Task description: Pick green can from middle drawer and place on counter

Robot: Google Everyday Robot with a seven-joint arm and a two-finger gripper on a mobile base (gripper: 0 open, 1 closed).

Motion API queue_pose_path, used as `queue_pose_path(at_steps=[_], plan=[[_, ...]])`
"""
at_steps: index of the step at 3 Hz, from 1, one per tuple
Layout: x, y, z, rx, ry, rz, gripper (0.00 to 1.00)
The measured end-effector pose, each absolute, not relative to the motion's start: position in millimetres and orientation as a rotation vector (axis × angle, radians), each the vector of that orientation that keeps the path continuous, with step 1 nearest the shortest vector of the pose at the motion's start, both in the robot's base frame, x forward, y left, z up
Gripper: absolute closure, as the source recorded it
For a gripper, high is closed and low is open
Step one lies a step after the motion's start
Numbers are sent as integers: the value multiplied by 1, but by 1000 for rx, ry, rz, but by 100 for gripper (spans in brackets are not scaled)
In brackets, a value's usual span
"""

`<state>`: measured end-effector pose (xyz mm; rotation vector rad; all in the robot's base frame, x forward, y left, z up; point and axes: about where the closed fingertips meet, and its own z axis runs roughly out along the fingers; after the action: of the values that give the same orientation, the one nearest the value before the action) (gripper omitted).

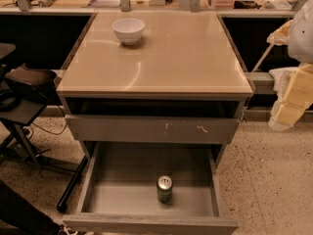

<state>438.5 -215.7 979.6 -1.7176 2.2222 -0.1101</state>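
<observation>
The green can (164, 189) stands upright on the floor of the open middle drawer (122, 199), near its front and a little right of centre; its silver lid faces up. The beige counter (166, 58) caps the cabinet above. My gripper (291, 102) hangs at the far right edge of the view, level with the counter's front edge, well above and to the right of the can and apart from the cabinet. It holds nothing that I can see.
A white bowl (128, 30) sits at the counter's back left. Above the open drawer, a grey drawer front with pale scratch marks (151, 129) stands slightly pulled out. A dark chair and stand (24, 87) are to the left. Speckled floor (269, 180) lies to the right.
</observation>
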Motion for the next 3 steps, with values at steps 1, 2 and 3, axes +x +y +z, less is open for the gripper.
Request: queue_pose_path(at_steps=[1,2,3], plan=[[439,-216,980,-1718,2222,-110,0],[444,-216,971,-1689,2214,-84,0],[456,-224,930,-1620,2231,2,0]])
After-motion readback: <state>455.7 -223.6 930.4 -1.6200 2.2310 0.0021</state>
